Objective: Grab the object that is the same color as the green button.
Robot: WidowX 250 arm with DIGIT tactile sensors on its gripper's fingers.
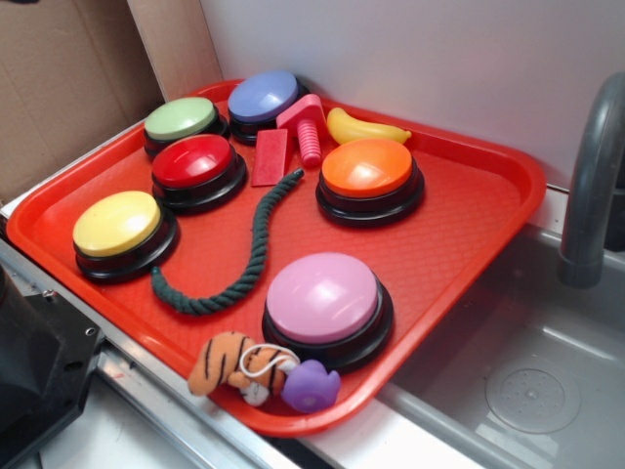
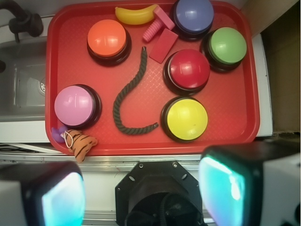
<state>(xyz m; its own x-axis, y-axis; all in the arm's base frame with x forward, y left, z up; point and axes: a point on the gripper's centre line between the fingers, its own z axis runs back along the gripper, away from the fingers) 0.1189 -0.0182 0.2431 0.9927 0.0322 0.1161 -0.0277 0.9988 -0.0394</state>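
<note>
On the red tray (image 2: 56, 56), the rope (image 2: 127, 101) is lying loose in the middle between the buttons, well apart from the green button (image 2: 228, 45), and the hand (image 2: 141, 193) is waiting high above, released and holding nothing.
</note>
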